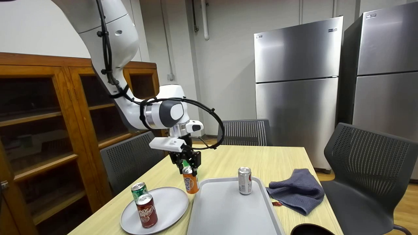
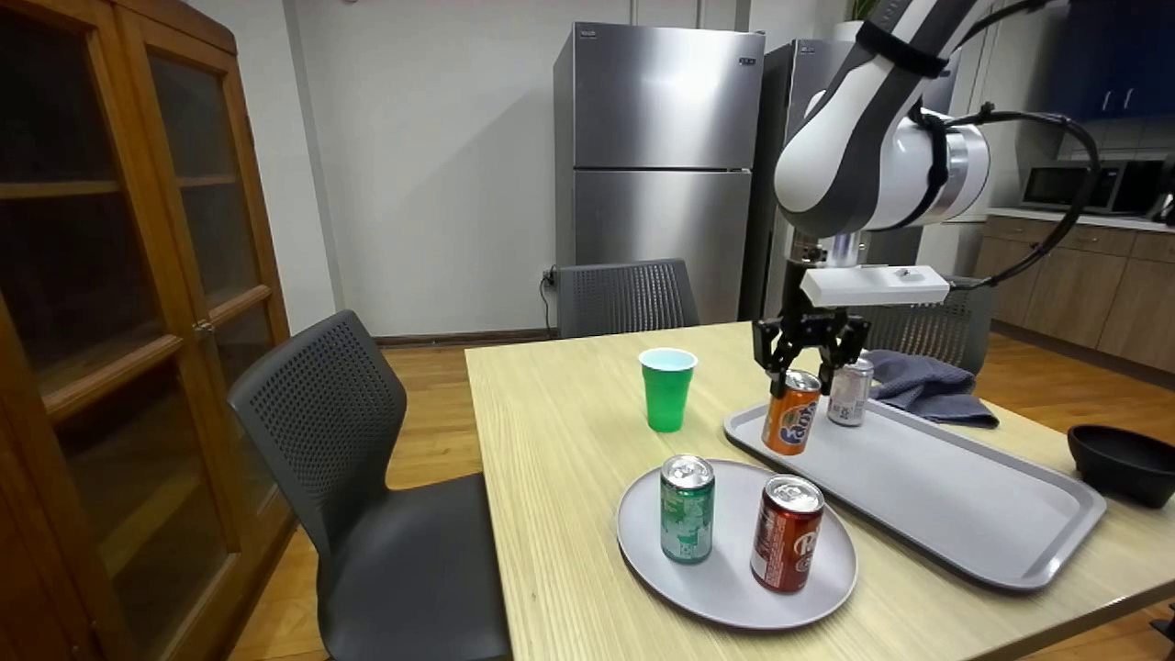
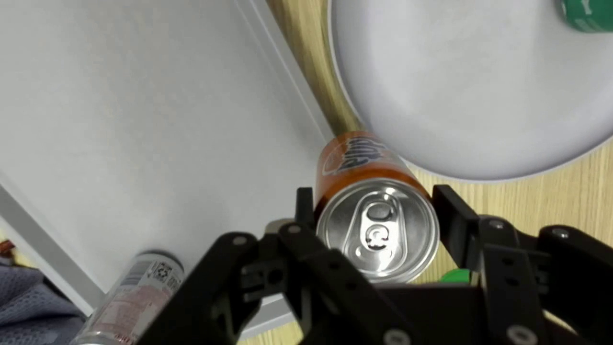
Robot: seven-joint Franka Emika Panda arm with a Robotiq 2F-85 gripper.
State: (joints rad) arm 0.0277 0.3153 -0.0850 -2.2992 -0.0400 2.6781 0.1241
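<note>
Orange can (image 2: 791,418), one, roughly upright, "Fanta" legible on its side; located between the plate (image 2: 716,592) and a corner of the tray (image 2: 936,500), well in from the visible edges of the surface (image 2: 569,431); whether its base touches anything, I cannot tell.

Gripper (image 2: 802,381), black; jaws clamped on the top end of that can, from both sides.

On the tray, toward the edge facing the refrigerators (image 1: 297,98): silver can (image 1: 245,181), lettering too small to read; a square code (image 3: 162,271) shows in the wrist view.

On the plate, toward the edge by the cabinet (image 1: 73,120): red can (image 1: 147,210), marked "Dr Pepper" and "23"; green can (image 2: 687,509), name unreadable, cut off in the wrist view with a lone "Y" showing.

Green cup (image 2: 667,390), white inside, toward the corner between those two edges; a mere sliver in the wrist view.

Dark cloth (image 1: 298,192), crumpled, at the edge opposite the cabinet; red item (image 1: 277,203) beside it, small, unidentifiable.

Black bowl (image 2: 1124,464), near that same edge, cut off in an exterior view.
</note>
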